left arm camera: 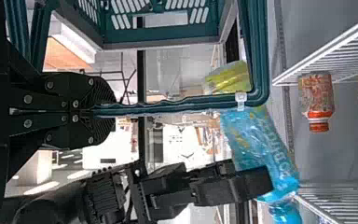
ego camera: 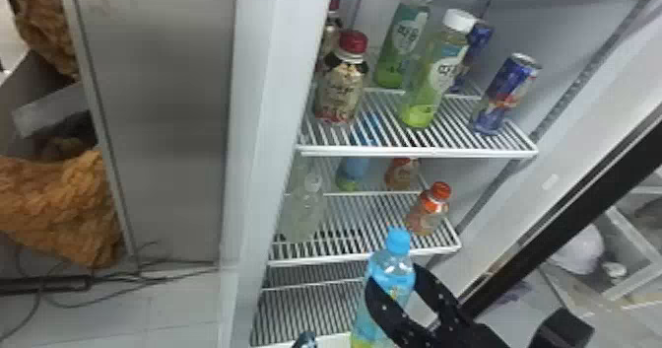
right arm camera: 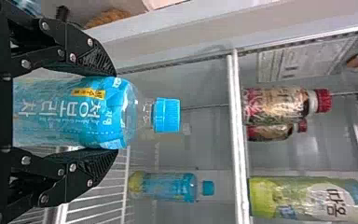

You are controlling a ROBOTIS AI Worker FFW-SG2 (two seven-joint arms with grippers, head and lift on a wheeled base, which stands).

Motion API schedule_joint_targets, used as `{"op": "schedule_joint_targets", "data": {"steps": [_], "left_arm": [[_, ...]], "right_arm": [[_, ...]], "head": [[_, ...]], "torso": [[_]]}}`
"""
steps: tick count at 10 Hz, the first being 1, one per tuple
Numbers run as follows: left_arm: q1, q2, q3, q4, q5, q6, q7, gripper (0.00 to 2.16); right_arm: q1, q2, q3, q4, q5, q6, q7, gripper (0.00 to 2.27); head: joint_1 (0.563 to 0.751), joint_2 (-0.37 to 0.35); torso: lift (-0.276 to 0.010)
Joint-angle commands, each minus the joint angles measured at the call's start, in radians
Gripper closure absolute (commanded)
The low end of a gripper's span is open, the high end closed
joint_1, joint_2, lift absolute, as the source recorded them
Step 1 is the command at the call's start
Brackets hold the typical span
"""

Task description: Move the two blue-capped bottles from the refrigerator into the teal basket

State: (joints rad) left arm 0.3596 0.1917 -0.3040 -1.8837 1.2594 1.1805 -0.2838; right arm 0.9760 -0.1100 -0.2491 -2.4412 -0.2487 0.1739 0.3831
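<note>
My right gripper (ego camera: 395, 279) is closed around the upper body of a blue-capped bottle (ego camera: 365, 317), upright at the fridge's front. The right wrist view shows that bottle (right arm camera: 74, 114) between the two fingers of the right gripper (right arm camera: 114, 113), its cap free. The other blue-capped bottle (ego camera: 352, 173) stands on the middle shelf toward the back; it is also in the right wrist view (right arm camera: 172, 187). In the left wrist view, my left gripper (left arm camera: 108, 110) is clamped on the rim of the teal basket (left arm camera: 260, 51); the held bottle (left arm camera: 265, 147) crosses beyond that rim.
On the upper shelf (ego camera: 418, 152) stand red-capped bottles (ego camera: 342, 88), white-capped bottles (ego camera: 433, 78) and blue cans (ego camera: 505, 95). An orange-capped bottle (ego camera: 429, 211) and a clear bottle (ego camera: 304, 209) share the middle shelf (ego camera: 364, 259). The fridge's side frame (ego camera: 266, 140) rises at left.
</note>
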Motion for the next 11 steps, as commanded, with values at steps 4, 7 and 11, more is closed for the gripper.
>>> {"op": "schedule_joint_targets", "data": {"steps": [4, 7, 11], "left_arm": [[0.004, 0.0, 0.002, 0.0, -0.002, 0.0, -0.002, 1.14], [0.004, 0.0, 0.002, 0.0, -0.002, 0.0, 0.0, 1.14], [0.006, -0.001, 0.003, 0.0, 0.0, 0.0, -0.002, 1.14]], "right_arm": [[0.057, 0.003, -0.026, -0.071, 0.005, 0.128, 0.046, 0.6], [0.05, -0.003, -0.033, -0.049, 0.014, 0.172, 0.063, 0.6], [-0.048, -0.003, -0.036, 0.108, 0.006, 0.172, 0.128, 0.6]], "head": [[0.695, -0.35], [0.695, -0.35], [0.695, -0.35]], "torso": [[-0.143], [-0.143], [-0.143]]}}
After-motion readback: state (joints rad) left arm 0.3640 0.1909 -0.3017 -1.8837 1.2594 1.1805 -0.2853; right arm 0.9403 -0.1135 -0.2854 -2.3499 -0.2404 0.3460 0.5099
